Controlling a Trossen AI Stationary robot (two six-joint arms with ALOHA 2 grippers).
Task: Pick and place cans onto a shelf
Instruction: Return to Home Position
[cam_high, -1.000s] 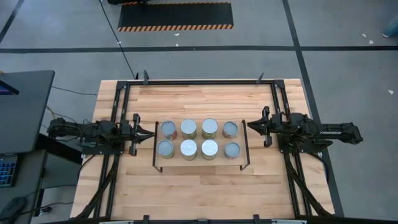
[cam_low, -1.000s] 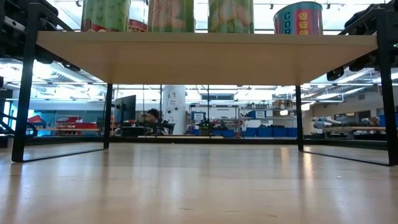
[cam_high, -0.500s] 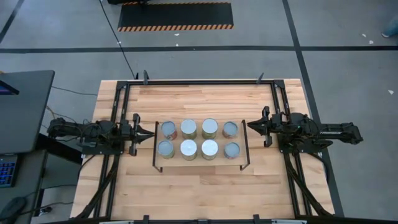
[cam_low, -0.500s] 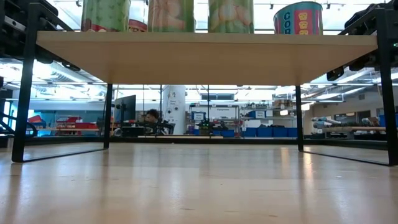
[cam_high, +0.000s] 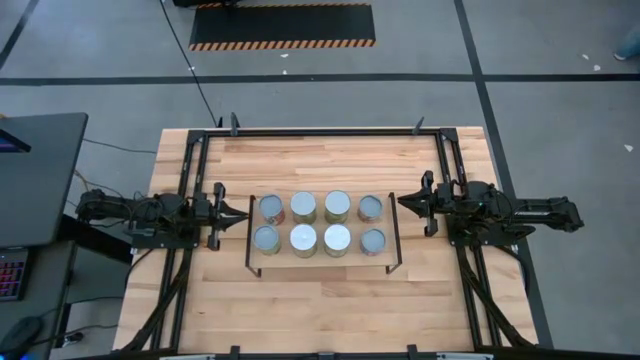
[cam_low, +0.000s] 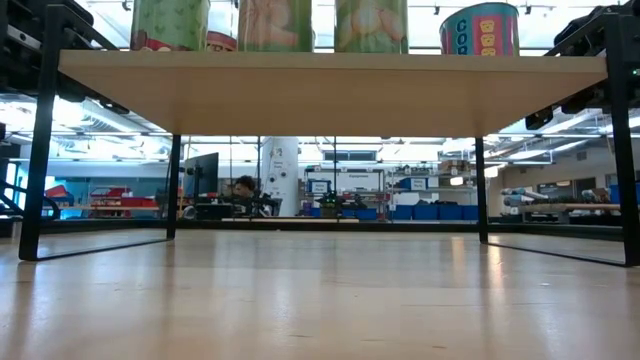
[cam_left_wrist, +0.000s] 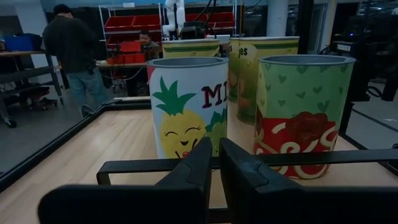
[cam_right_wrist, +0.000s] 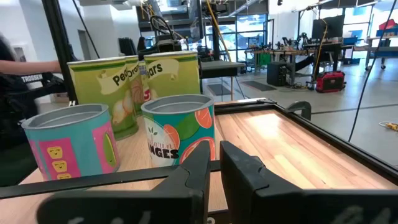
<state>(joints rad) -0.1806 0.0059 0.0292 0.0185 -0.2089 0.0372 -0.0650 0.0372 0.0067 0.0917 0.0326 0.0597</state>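
Several cans (cam_high: 320, 223) with shiny tops stand upright in two rows on the low wooden shelf (cam_high: 390, 262) at the table's middle; the low view shows their lower halves on the shelf board (cam_low: 330, 90). My left gripper (cam_high: 244, 212) is shut and empty just off the shelf's left end, facing a pineapple can (cam_left_wrist: 186, 109) and a green-and-red can (cam_left_wrist: 303, 115). My right gripper (cam_high: 402, 202) is shut and empty just off the shelf's right end, facing an orange-print can (cam_right_wrist: 180, 130) and a bluish can (cam_right_wrist: 71, 146).
A black metal frame (cam_high: 320, 132) runs round the tabletop along its edges. Bare wood lies near and far of the shelf. People show in the room beyond the table in the left wrist view (cam_left_wrist: 74, 56) and the low view (cam_low: 245, 187).
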